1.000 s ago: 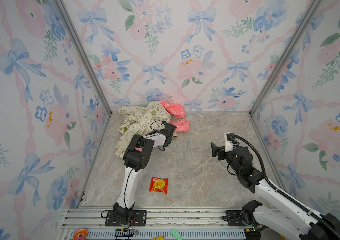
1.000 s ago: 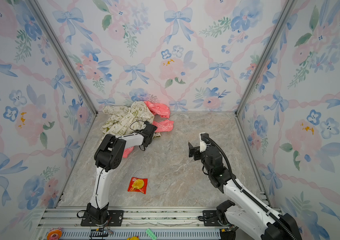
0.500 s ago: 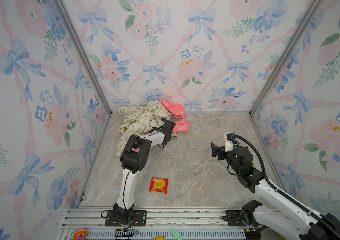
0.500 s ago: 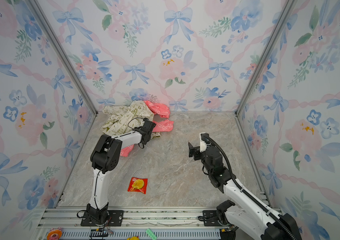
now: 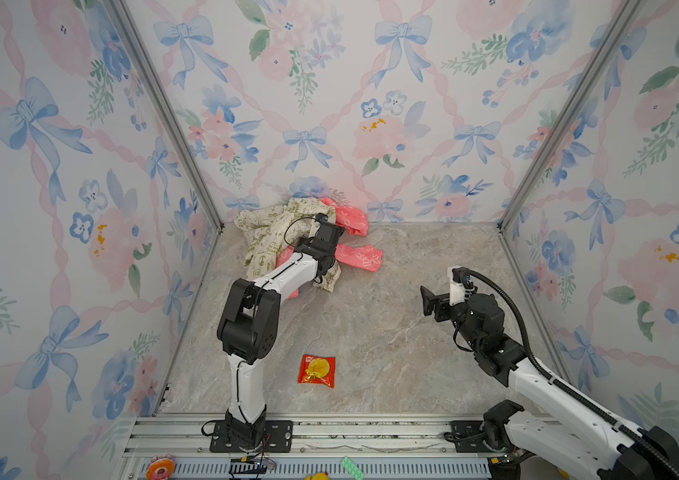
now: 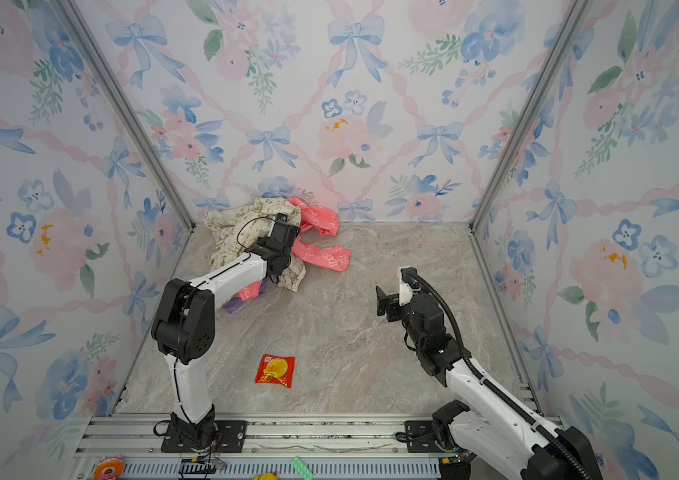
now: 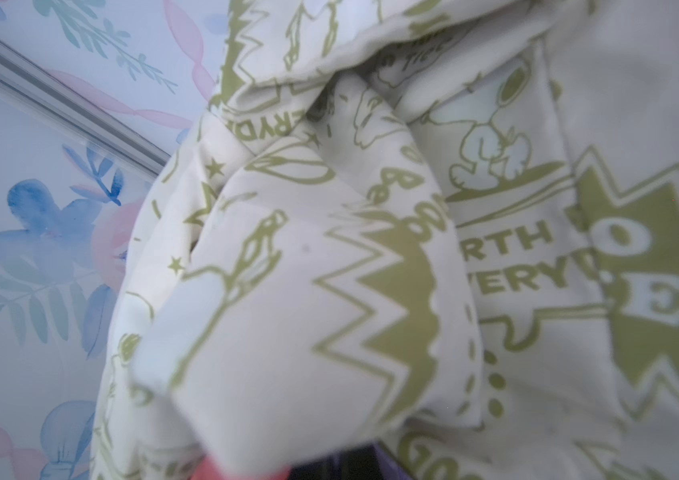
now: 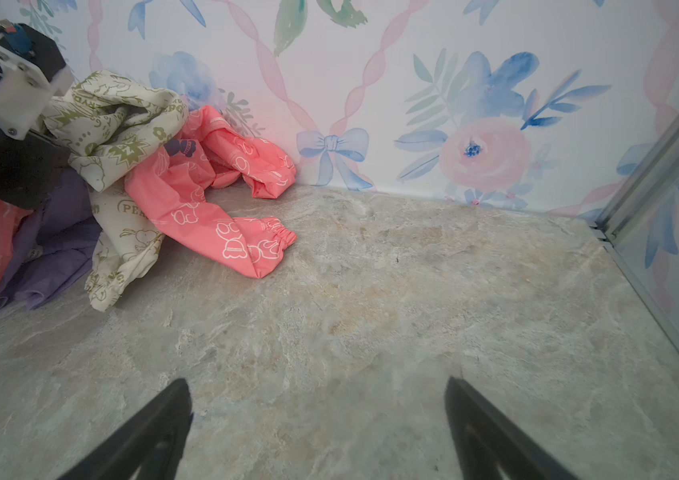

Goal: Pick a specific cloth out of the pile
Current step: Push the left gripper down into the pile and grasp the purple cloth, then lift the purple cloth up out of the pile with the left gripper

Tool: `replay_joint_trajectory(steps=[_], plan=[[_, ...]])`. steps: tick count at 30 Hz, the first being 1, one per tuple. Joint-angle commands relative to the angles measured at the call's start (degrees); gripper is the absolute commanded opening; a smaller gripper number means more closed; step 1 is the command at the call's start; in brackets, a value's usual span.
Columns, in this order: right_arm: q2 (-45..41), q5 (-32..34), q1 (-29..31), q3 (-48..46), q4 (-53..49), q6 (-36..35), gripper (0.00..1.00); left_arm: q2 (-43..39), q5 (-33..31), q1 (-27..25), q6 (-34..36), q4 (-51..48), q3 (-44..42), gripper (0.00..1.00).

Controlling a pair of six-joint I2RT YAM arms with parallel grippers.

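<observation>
The pile lies in the back left corner: a cream cloth with green print [image 5: 265,237] [image 6: 234,232] [image 8: 113,120] and a coral-pink one [image 5: 358,257] [image 6: 323,255] [image 8: 205,208]. The lavender cloth [image 6: 233,306] [image 8: 55,241] lies under them; only part of it shows. My left gripper [image 5: 326,243] [image 8: 34,187] is lifting cloth up from the pile. In the left wrist view cream fabric [image 7: 329,249] fills most of the picture, and floral wall shows at the left. My right gripper [image 5: 429,301] [image 8: 317,386] hovers open over bare floor, right of the pile, holding nothing.
A red and yellow packet [image 5: 316,370] [image 6: 274,370] lies flat on the marble floor [image 8: 371,311] near the front. Floral walls with metal corner posts [image 5: 163,112] close in three sides. A metal rail [image 5: 329,436] runs along the front, with small items below it.
My left gripper has closed its jaws and lifted cloth up from the pile. The right arm has not moved.
</observation>
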Motion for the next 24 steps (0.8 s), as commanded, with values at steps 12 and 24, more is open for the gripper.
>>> replay_joint_trajectory(steps=[12, 24], plan=[[-0.90, -0.80, -0.59, -0.54, 0.00, 0.90, 0.97, -12.59, 2.99, 0.10, -2.13, -0.06, 6.59, 0.00], [-0.15, -1.11, -0.58, -0.39, 0.08, 1.07, 0.97, -17.90, 7.98, 0.06, -5.94, -0.38, 11.05, 0.00]])
